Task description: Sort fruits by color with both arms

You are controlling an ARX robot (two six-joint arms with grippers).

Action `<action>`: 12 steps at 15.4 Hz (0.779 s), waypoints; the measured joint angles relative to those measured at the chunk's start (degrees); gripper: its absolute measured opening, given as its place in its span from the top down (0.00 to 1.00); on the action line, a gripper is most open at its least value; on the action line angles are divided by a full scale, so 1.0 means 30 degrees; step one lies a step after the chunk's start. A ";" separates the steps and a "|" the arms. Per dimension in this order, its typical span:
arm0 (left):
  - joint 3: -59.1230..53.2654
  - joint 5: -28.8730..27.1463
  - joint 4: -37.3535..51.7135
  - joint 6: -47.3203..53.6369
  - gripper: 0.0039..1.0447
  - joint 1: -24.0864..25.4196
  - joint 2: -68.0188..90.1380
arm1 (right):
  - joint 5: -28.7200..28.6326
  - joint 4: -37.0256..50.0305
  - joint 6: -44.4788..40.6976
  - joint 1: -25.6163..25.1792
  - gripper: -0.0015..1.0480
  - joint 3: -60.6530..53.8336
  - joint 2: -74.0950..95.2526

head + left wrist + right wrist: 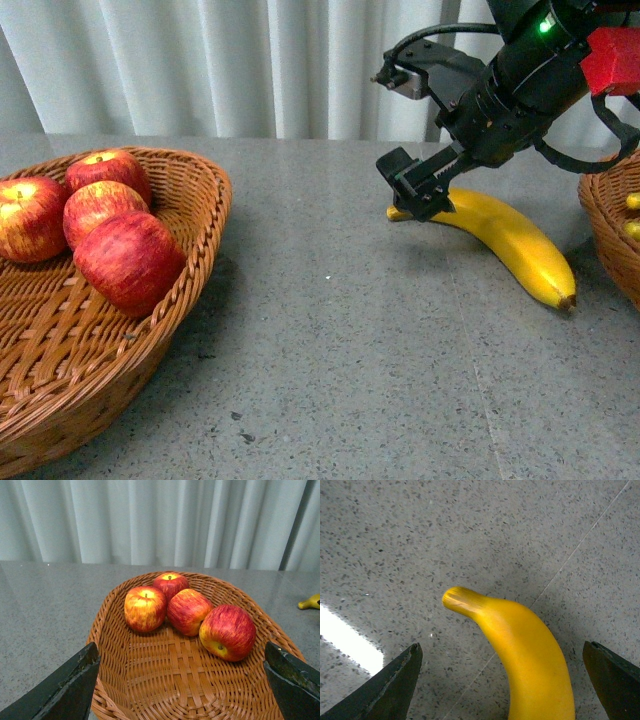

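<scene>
Four apples (85, 215): already lying in the left wicker basket (190, 290).
Banana (515, 243): flat on the grey table (330, 330), between the two baskets, near the right basket (610, 225).
Long axis: stem end under the right gripper (398, 122), brown tip toward the robot.
Right gripper: spread wide, empty, straddling the stem end.
Left gripper (182, 680): fingers apart, holding nothing, facing the apples.
Nearer arm: the right one, I judge; next it lowers and closes.

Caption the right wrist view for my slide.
Open right end effector poised over a yellow banana on the speckled table.
</scene>
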 joint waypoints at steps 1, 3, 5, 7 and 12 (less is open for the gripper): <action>0.0000 0.0000 0.0007 0.0000 0.06 0.0000 0.0000 | 0.0561 -0.0554 -0.0546 -0.0415 0.06 0.0576 0.0503; 0.0000 0.0007 0.0007 0.0000 0.06 0.0000 0.0000 | 0.1035 -0.0736 -0.1027 -0.0714 0.06 0.0685 0.0801; 0.0000 0.0007 0.0000 0.0000 0.06 0.0000 0.0000 | 0.1144 -0.0772 -0.1392 -0.0816 0.06 0.0444 0.0954; 0.0000 0.0007 0.0000 0.0000 0.06 0.0000 0.0000 | 0.1093 -0.0758 -0.1384 -0.0809 0.06 0.0342 0.0954; 0.0000 0.0007 0.0000 0.0000 0.06 0.0000 0.0000 | 0.1049 -0.0721 -0.1443 -0.0583 0.18 0.0153 0.0954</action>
